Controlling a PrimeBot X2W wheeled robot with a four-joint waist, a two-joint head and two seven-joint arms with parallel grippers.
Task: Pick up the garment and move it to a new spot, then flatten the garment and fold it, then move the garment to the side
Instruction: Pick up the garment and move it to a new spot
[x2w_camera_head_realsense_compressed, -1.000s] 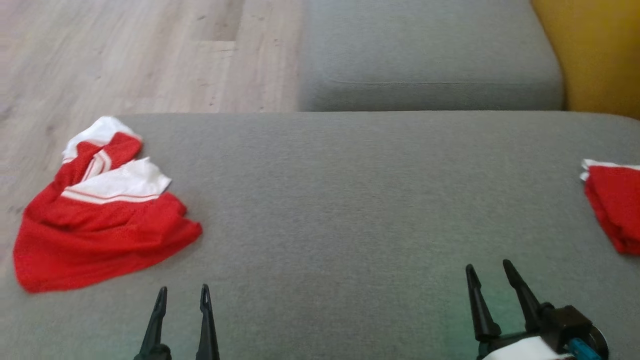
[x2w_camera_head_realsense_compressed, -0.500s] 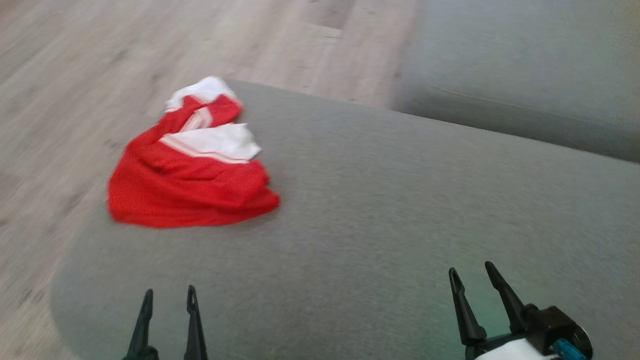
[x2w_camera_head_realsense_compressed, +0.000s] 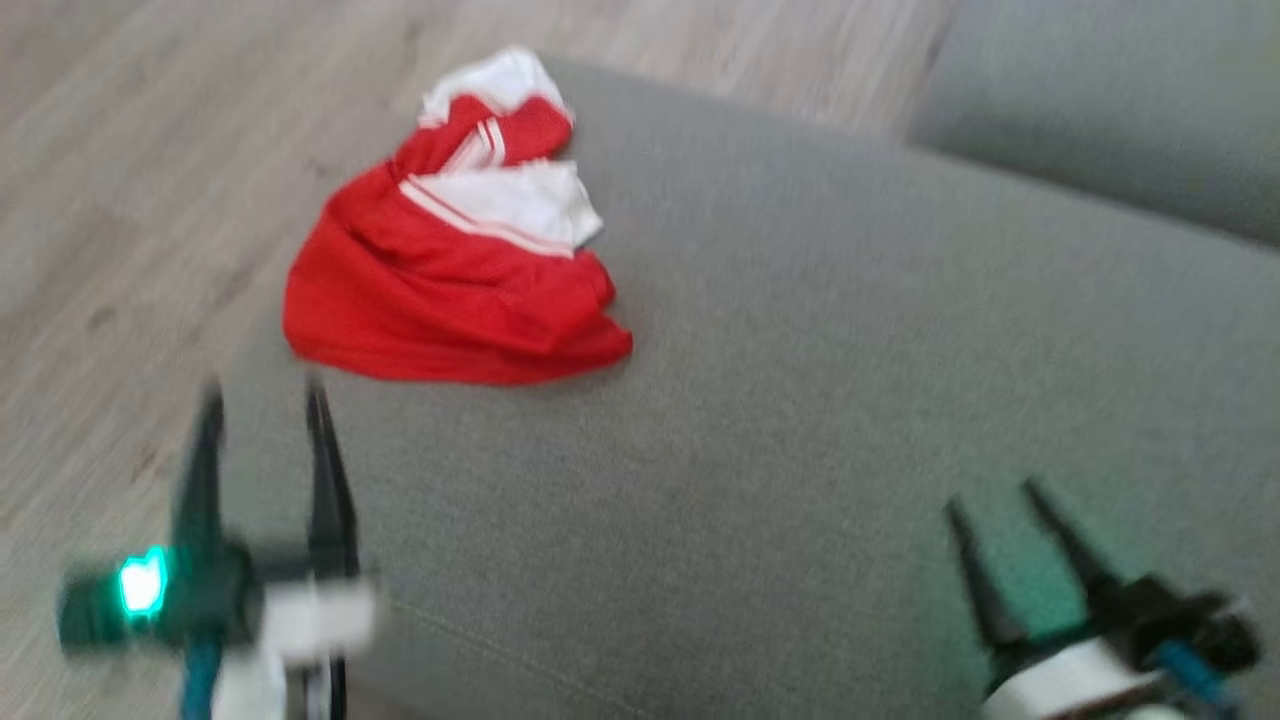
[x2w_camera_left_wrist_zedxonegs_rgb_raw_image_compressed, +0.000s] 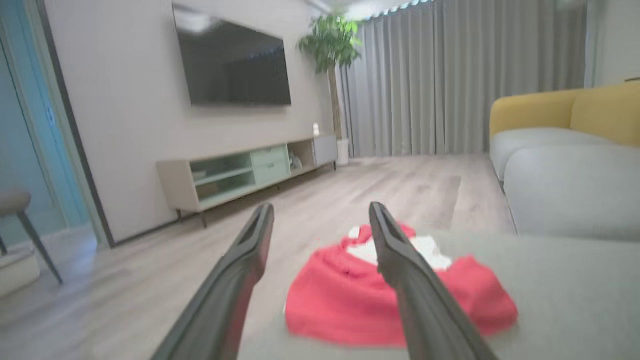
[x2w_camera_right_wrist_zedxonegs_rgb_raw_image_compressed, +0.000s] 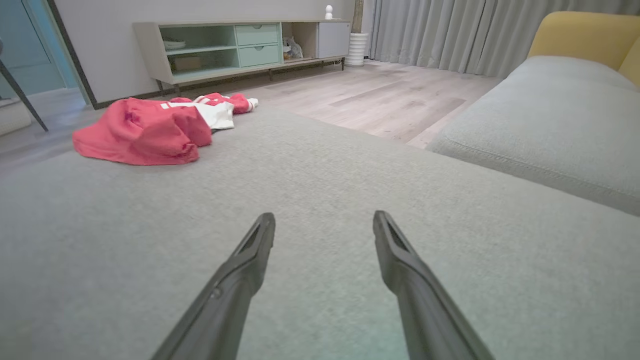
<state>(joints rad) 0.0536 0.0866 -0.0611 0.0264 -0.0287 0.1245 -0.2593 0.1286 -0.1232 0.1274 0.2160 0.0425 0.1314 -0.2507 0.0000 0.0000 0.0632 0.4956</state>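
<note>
At eleven o'clock on the cushion (x2w_camera_head_realsense_compressed: 800, 400): crumpled garment (x2w_camera_head_realsense_compressed: 450, 290), unlifted; left end effector (x2w_camera_head_realsense_compressed: 262, 395), wide and empty, newly raised toward it, pickup likely imminent; right end effector (x2w_camera_head_realsense_compressed: 995, 497) wide.

Noted soft blur across the whole head view. Found left pincer (x2w_camera_head_realsense_compressed: 262, 395) smeared there, finger outlines doubled, wrist cut off by the bottom edge. Found right pincer (x2w_camera_head_realsense_compressed: 993, 497) likewise fuzzy, body clipped at the lower right corner. Recorded crumpled red-and-white mesh garment (x2w_camera_head_realsense_compressed: 450, 290) bunched on itself: kind, front and back not determinable, lower layers hidden under top folds. In the left wrist view, observed part of it covered by one dark finger (x2w_camera_left_wrist_zedxonegs_rgb_raw_image_compressed: 400, 260). Logged small white object (x2w_camera_right_wrist_zedxonegs_rgb_raw_image_compressed: 328, 11) on long pale media cabinet (x2w_camera_right_wrist_zedxonegs_rgb_raw_image_compressed: 257, 48): too small to identify. Found wide grey fabric cushion (x2w_camera_head_realsense_compressed: 800, 400) cut off by frame edges.
</note>
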